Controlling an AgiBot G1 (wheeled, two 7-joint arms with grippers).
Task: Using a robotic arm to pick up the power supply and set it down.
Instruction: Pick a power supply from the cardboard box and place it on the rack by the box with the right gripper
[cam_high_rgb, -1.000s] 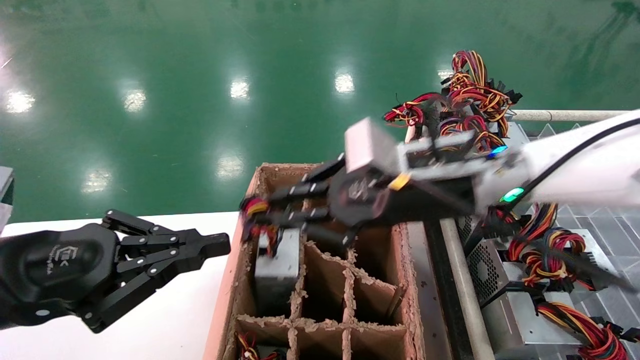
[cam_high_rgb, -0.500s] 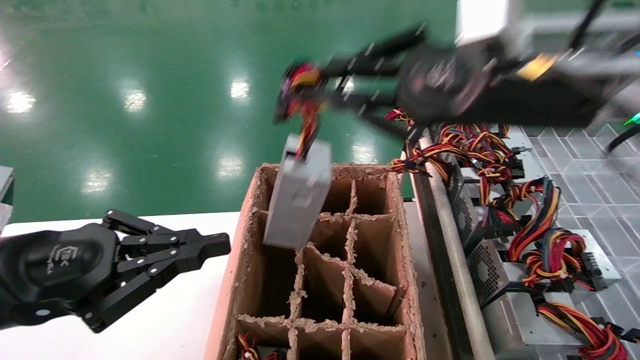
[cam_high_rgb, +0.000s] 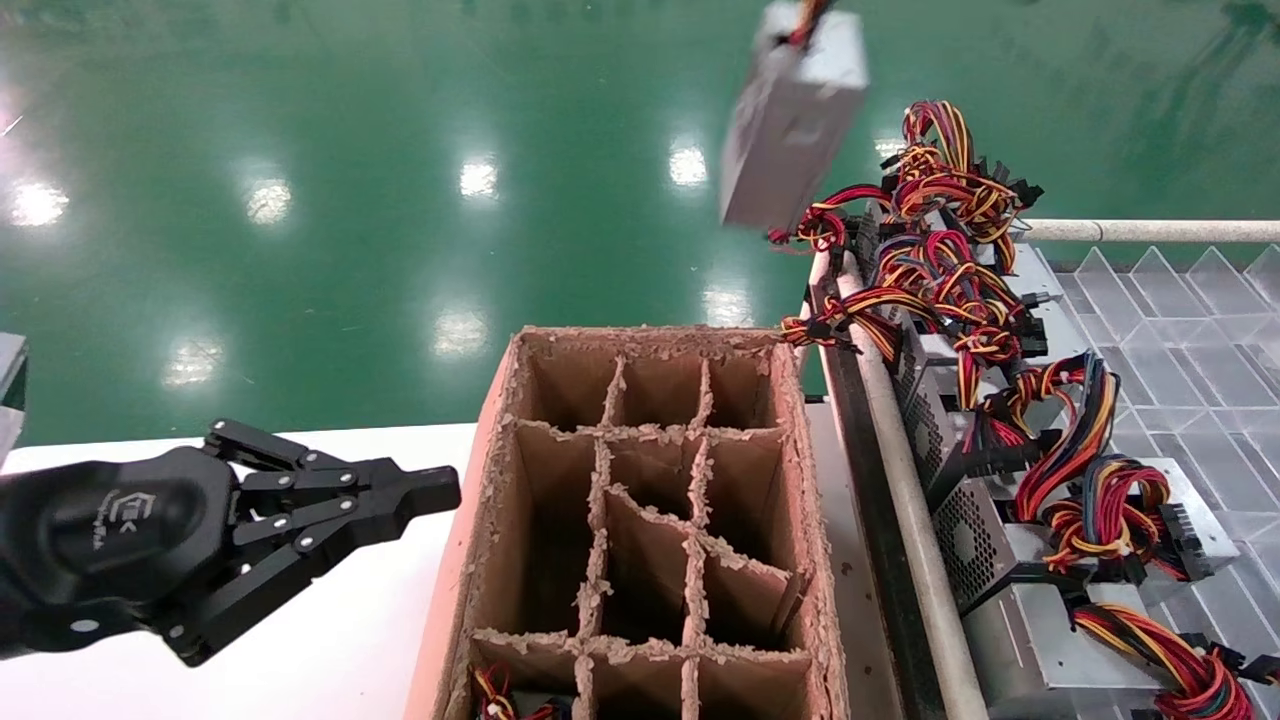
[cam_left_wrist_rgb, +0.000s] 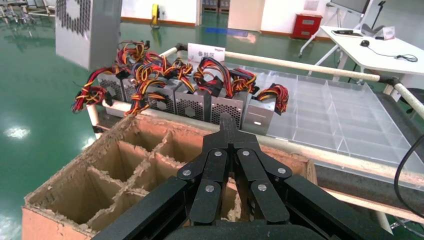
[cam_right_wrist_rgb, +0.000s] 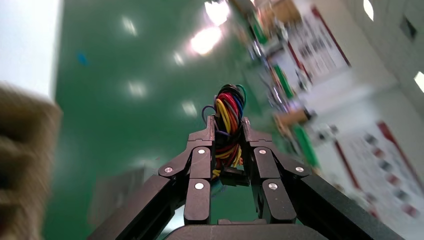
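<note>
Head view: power supply (cam_high_rgb: 792, 110) hangs above stacked units (cam_high_rgb: 990, 500).

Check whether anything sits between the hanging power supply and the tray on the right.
The power supply hangs by its wires from the right claw, clear of the box. The row of other supplies with upstanding wire bundles stands along the tray's near edge, directly in the way.

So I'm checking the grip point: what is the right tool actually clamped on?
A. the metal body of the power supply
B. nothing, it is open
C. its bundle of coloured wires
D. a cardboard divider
C: in the right wrist view the right tool pinches the wire bundle, and the power supply hangs high beyond the cardboard box.
</note>
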